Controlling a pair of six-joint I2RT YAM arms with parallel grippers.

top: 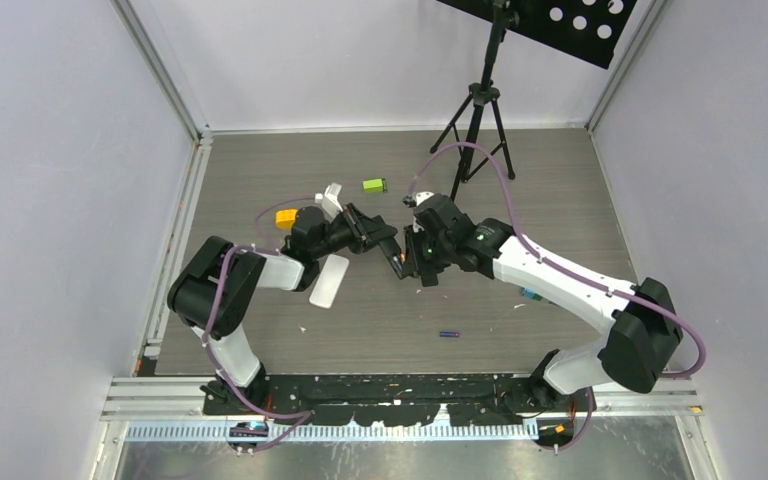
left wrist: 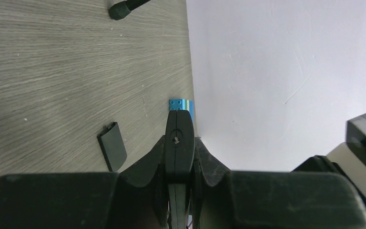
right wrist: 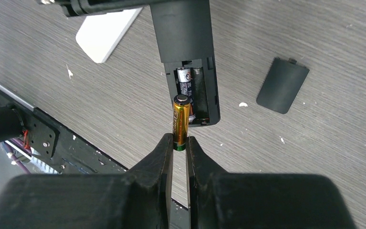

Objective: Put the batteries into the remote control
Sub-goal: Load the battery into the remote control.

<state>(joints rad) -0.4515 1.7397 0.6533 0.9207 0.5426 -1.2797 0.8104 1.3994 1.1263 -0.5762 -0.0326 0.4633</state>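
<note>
My left gripper (top: 385, 243) is shut on the black remote control (right wrist: 183, 52), held edge-on in the left wrist view (left wrist: 179, 143). Its battery bay is open and holds one dark grey battery (right wrist: 185, 81). My right gripper (right wrist: 180, 143) is shut on the green end of a yellowish battery (right wrist: 180, 120), whose tip sits at the open bay's empty slot. The two grippers meet above the table's middle; my right gripper (top: 412, 262) is just right of the left one. A blue-purple battery (top: 449, 334) lies on the table near the front.
The remote's dark battery cover (right wrist: 282, 85) lies on the table, also in the left wrist view (left wrist: 113, 146). A white remote (top: 329, 281) lies by the left arm. An orange block (top: 286, 216), a green block (top: 374, 185), a blue block (left wrist: 180, 106) and a tripod (top: 476, 110) stand farther back.
</note>
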